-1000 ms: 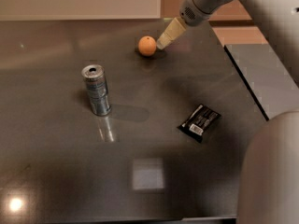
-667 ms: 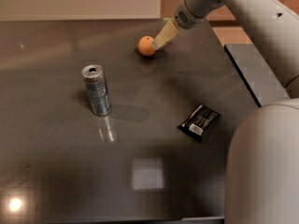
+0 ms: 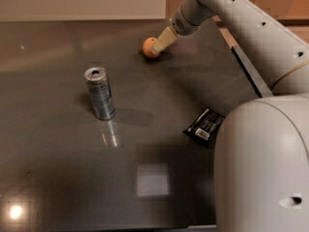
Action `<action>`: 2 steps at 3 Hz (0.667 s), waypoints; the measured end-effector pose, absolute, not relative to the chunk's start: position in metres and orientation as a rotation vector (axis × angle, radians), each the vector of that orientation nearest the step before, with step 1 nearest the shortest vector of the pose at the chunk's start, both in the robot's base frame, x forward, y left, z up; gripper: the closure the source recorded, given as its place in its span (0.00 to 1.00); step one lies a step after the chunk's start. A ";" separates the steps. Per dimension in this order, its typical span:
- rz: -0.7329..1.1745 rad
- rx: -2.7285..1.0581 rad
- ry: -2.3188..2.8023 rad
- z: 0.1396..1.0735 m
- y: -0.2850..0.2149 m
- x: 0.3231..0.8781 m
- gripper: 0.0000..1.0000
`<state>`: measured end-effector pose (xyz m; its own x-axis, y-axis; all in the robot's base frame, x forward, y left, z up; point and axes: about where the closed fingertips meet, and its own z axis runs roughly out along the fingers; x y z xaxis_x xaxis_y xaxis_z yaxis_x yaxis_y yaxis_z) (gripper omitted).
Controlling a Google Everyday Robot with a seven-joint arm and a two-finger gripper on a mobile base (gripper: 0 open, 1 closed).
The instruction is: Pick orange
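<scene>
The orange [image 3: 148, 46] is a small round orange fruit on the dark table [image 3: 58, 178], at the far middle. My gripper [image 3: 158, 46] reaches down from the upper right on a white arm [image 3: 227, 8]. Its cream-coloured fingers [image 3: 164, 38] overlap the orange's right side and hide part of it.
A silver drink can [image 3: 100, 93] stands upright left of centre. A black packet [image 3: 204, 126] lies flat at the right. The robot's white body [image 3: 263, 168] fills the lower right corner. The table's right edge [image 3: 246, 66] runs past the packet.
The arm has swung left and down, and the gripper has closed in on the orange from its right side. The orange, can and packet have stayed in place.
</scene>
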<state>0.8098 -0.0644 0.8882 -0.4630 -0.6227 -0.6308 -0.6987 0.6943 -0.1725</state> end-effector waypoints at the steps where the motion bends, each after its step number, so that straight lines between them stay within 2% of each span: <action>1: 0.168 -1.010 2.203 0.881 -0.053 0.819 0.00; 2: 0.201 -1.018 2.184 0.879 -0.041 0.824 0.00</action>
